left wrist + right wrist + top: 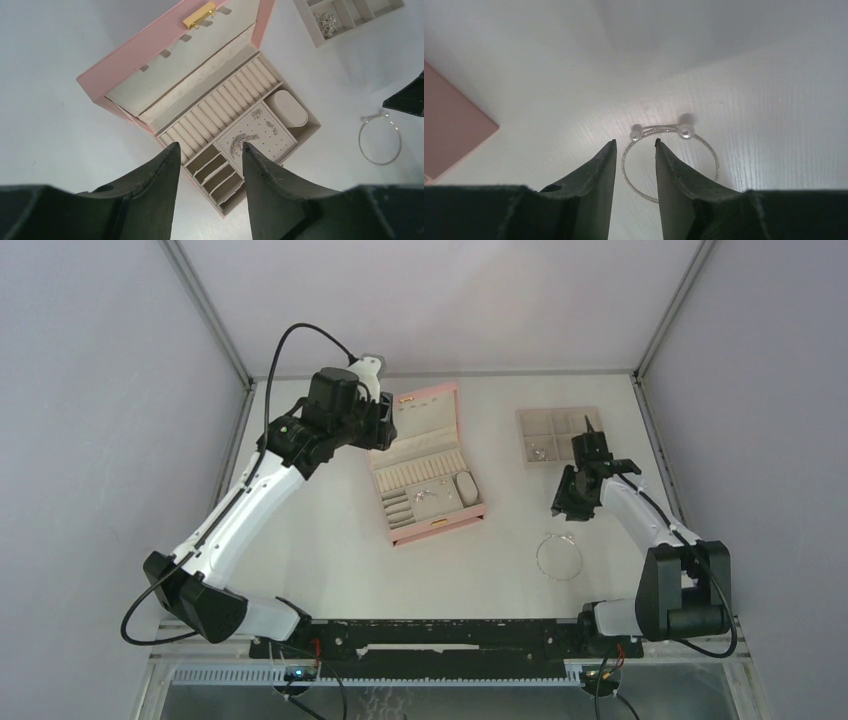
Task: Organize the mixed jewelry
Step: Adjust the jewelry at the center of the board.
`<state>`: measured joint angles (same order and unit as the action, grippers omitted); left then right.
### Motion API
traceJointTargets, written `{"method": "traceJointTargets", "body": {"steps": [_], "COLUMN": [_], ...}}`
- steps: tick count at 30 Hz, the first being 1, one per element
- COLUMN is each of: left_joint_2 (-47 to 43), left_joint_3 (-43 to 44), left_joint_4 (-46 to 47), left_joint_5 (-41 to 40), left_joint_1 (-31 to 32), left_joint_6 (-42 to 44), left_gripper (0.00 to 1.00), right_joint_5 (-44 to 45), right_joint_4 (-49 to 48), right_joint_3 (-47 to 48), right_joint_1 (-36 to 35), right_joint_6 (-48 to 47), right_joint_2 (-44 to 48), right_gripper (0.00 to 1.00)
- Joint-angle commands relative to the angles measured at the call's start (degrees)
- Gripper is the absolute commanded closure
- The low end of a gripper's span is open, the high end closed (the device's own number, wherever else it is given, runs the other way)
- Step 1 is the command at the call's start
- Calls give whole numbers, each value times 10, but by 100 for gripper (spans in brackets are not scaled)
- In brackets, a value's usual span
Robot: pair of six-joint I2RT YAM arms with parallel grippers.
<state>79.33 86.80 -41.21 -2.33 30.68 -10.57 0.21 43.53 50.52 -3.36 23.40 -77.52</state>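
Well, the left pincer [210,150] hangs above the pink box [150,47], jaws about half apart with nothing between them, and inside that open box a few sparkly silver pieces [245,140] lie on the perforated pad [280,142]. To the right of the box a thin silver loop [685,132] lies flat on the worktop [330,530], and the right pincer [635,145] is poised over it, jaws partly open and empty. Right of the box and farther back, the beige tray [521,440] holds another glittering bit [327,22].

Bright diffuse light from above; soft faint shadows; mild glare; near foreground slightly blurred.
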Motion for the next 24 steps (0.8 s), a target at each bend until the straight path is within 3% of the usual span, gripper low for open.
{"method": "traceJointTargets", "body": {"steps": [1, 13, 24], "left_joint_2": [-26, -40, -44], "left_joint_3": [-11, -19, -30], "left_joint_4": [16, 10, 5], "left_joint_5": [6, -1, 1], "left_joint_1": [-2, -2, -2], "left_joint_6": [-9, -5, -2], "left_gripper": [46, 45, 45], "right_joint_5": [39, -36, -41], "right_joint_4": [-9, -8, 74], "right_joint_3": [27, 47, 90], "right_joint_1": [-25, -22, -52], "right_joint_6": [-100, -283, -312], "right_joint_2": [3, -45, -143], "right_gripper": [57, 54, 54]}}
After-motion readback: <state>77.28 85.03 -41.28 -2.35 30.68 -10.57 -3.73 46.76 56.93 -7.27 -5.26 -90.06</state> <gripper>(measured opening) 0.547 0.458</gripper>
